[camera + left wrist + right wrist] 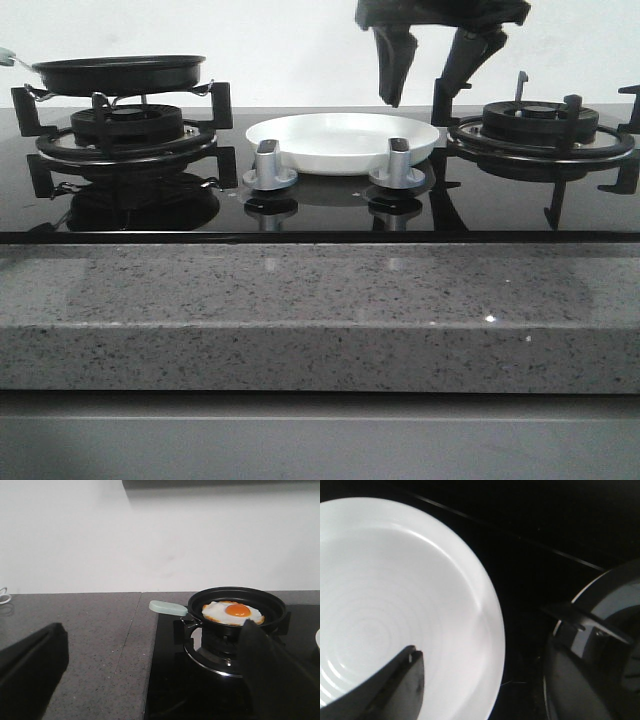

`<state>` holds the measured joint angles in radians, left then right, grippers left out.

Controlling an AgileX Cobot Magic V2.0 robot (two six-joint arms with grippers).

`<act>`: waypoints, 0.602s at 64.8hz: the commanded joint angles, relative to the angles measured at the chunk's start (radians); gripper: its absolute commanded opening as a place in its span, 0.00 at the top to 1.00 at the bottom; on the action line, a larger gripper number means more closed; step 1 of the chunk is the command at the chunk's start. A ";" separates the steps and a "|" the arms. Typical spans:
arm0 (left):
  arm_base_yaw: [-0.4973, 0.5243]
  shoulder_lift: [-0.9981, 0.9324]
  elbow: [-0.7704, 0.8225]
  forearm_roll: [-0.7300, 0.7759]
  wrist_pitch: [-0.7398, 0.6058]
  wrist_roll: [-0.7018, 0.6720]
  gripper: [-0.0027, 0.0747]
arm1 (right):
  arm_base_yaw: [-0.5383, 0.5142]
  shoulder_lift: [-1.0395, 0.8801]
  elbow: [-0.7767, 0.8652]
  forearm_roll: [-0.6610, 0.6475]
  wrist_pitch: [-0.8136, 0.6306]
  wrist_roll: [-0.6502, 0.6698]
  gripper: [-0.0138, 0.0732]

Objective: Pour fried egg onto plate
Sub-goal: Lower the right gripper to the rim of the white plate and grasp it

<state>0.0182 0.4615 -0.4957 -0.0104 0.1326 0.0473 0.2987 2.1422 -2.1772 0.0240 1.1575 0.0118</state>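
Right end effector aloft, fingers parted; left end effector likewise agape.

A speckled grey stone counter fills the lower half of the front view, its thick front edge facing the camera. Set into it, across the middle of the frame, is a glossy black glass hob. On the glass at centre sits the plate, behind two silver knobs. A burner grate stands at the left, another at the right.
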 commanded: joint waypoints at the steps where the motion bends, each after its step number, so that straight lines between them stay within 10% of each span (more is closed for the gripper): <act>1: -0.001 0.011 -0.038 -0.006 -0.086 -0.007 0.10 | -0.001 -0.044 -0.061 0.005 -0.023 -0.003 0.31; 39: -0.001 0.011 -0.038 -0.006 -0.086 -0.007 0.10 | -0.037 0.053 -0.185 0.015 0.080 -0.051 0.43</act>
<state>0.0182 0.4615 -0.4957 -0.0104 0.1326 0.0473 0.2672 2.2538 -2.3271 0.0283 1.2473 -0.0147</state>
